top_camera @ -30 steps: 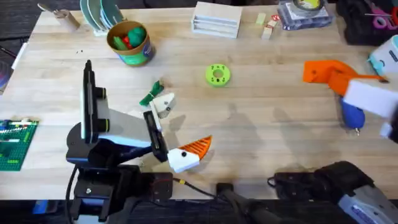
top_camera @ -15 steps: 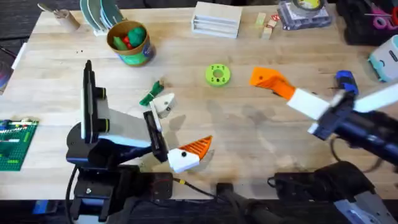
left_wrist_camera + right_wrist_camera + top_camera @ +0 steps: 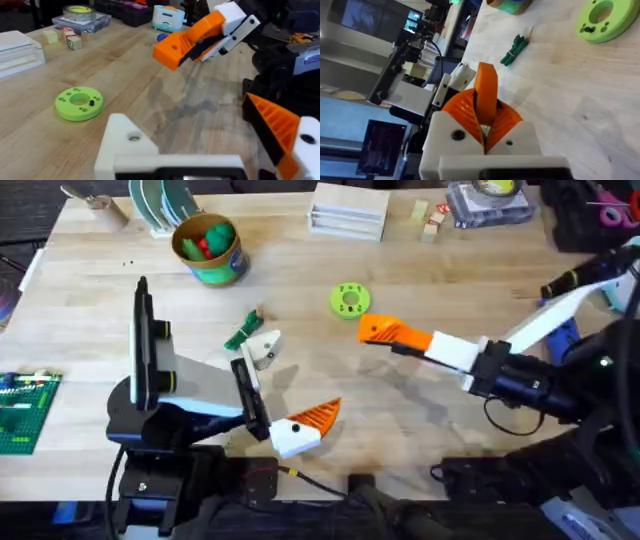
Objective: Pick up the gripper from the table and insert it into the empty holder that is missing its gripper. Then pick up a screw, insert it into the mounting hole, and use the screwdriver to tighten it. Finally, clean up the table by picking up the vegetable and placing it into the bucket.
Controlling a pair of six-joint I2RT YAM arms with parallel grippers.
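The right tool (image 3: pixel 385 333) is clenched on the gripper (image 3: pixel 487 97), airborne at the desk's (image 3: pixel 420 430) centre. The left tool (image 3: pixel 290 395), released, presents its bare holder (image 3: pixel 125 145) at 7 o'clock. Insertion, screwing and moving the vegetable (image 3: pixel 243 330) to the bucket (image 3: pixel 208 248) at 11 o'clock remain.

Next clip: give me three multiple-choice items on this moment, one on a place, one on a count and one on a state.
1. Where does the vegetable lie?
A. In the bucket
B. On the green disc
C. On the table beside the holder

2. How many orange fingers does the left gripper bear?
A. One
B. None
C. Two

3. What is the right gripper doing?
A. Open and empty
B. Shut on the gripper
C. Shut on the screwdriver

Answers:
1 C: the vegetable lies on the table next to the holder.
2 A: the left gripper has one orange finger; its other mount is bare.
3 B: the right gripper clamps the gripper above the table.
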